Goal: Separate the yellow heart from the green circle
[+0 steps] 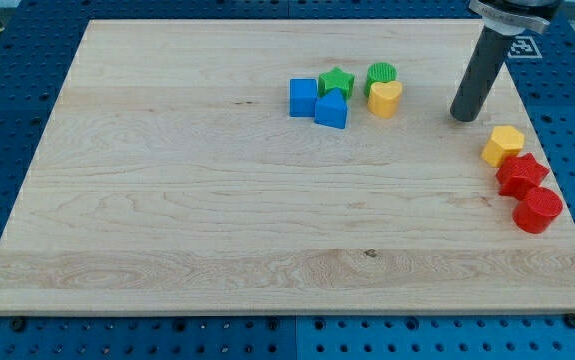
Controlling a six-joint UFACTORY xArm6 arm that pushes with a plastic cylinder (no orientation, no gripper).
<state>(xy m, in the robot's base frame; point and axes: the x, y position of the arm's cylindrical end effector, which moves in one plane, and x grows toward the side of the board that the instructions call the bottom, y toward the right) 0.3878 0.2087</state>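
The yellow heart [385, 98] lies on the wooden board [167, 200] near the view's top, right of centre. The green circle [380, 74] sits just above it, touching it. My tip [463, 116] rests on the board to the right of both blocks, well apart from them, about level with the yellow heart's lower edge.
A green star [336, 81], a blue cube [303, 97] and a blue pentagon-like block [332, 109] cluster left of the heart. A yellow hexagon [504, 145], a red star [521, 174] and a red circle [538, 210] lie by the board's right edge.
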